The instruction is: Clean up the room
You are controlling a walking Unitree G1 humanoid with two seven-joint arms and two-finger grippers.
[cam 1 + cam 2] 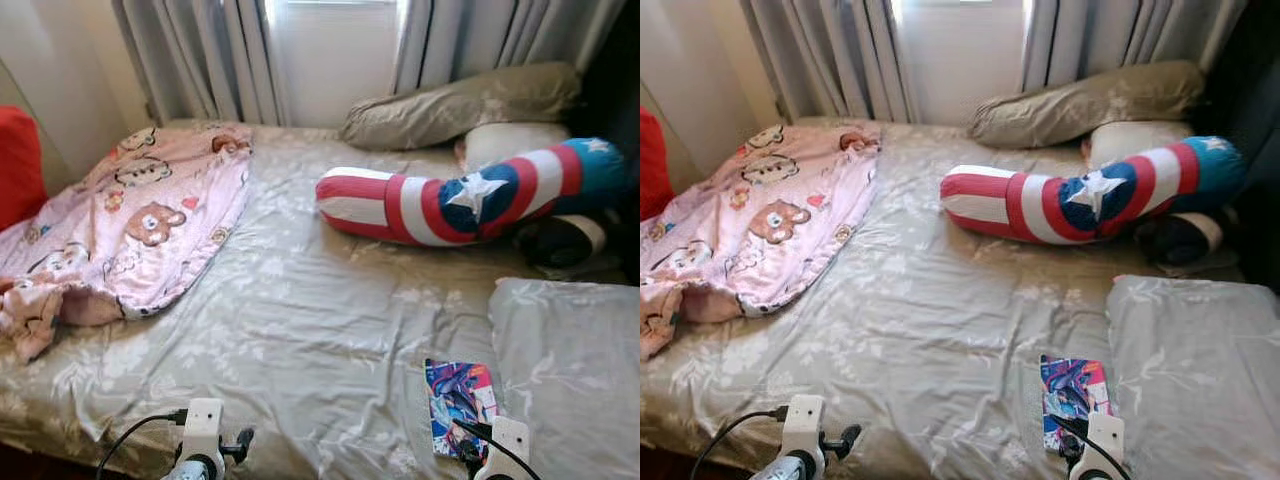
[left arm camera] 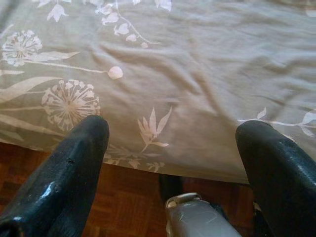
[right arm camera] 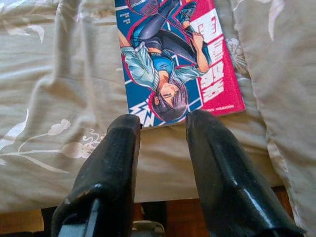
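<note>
A bed (image 1: 300,330) takes up nearly the whole room from where I stand, dressed in a grey-green sheet (image 2: 197,59) printed with pale dandelions and leaves, rumpled in soft folds. At twelve o'clock, daylight glows through a window (image 1: 330,50) behind grey curtains (image 1: 200,50) that hang in pleats on both sides. A plain cream wall (image 1: 60,70) runs off toward ten o'clock. Under the bed's near edge, reddish-brown parquet floor (image 2: 123,207) shows. The far corner at two o'clock sits in deep shade.
</note>
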